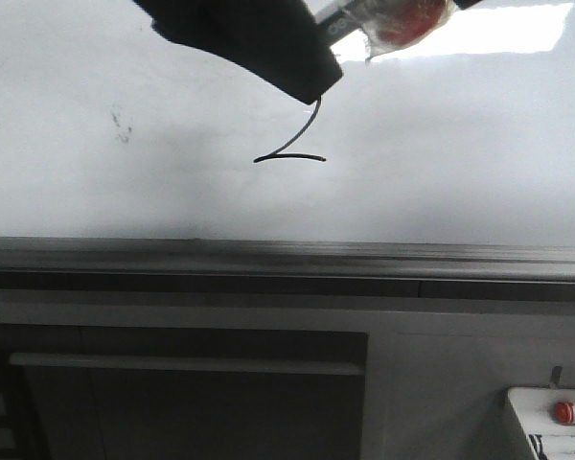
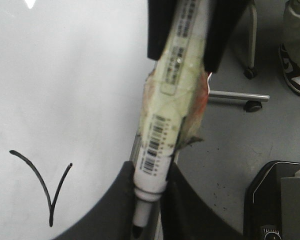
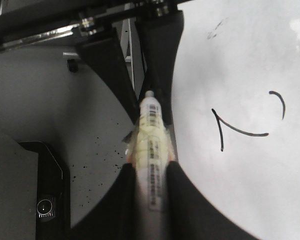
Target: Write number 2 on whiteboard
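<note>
though drawn, number 2 (image 1: 292,149) below gripper (image 1: 311,91)

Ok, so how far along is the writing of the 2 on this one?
Done: the number 2 stands on the whiteboard, and the right wrist view shows its curved top, diagonal and base line. In hand: the marker is gripped by both the left gripper and the right gripper. Left: little of the writing, it seems. I cannot tell whether the tip touches the board.
</note>
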### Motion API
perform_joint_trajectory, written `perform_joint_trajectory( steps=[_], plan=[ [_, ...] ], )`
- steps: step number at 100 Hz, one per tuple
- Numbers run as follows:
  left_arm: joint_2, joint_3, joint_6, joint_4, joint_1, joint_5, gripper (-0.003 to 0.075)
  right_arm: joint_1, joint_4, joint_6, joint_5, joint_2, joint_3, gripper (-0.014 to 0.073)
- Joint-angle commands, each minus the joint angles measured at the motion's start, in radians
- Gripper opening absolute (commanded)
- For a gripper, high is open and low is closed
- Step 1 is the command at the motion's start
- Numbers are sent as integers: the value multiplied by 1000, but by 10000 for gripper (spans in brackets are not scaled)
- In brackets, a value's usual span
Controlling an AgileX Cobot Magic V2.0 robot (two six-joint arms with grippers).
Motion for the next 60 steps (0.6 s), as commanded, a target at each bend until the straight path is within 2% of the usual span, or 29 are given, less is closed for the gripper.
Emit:
perform_joint_trajectory(
  steps=[1, 17, 43, 60],
  plan=[
    [-26, -33, -8, -37, -7, -50, -18, 0, 49, -9, -5, -19, -23, -13],
    [-26, -33, -14, -37, -7, -50, -18, 0, 49, -9, -7, -19, -23, -1],
    [-26, -33, -50, -37, -7, -66, -18, 0, 51, 84, -35, -23, -23, 255],
    [-40, -33, -70, -33, -7, -86, -18, -2, 23, 157, -69, -76, -26, 276]
  ],
)
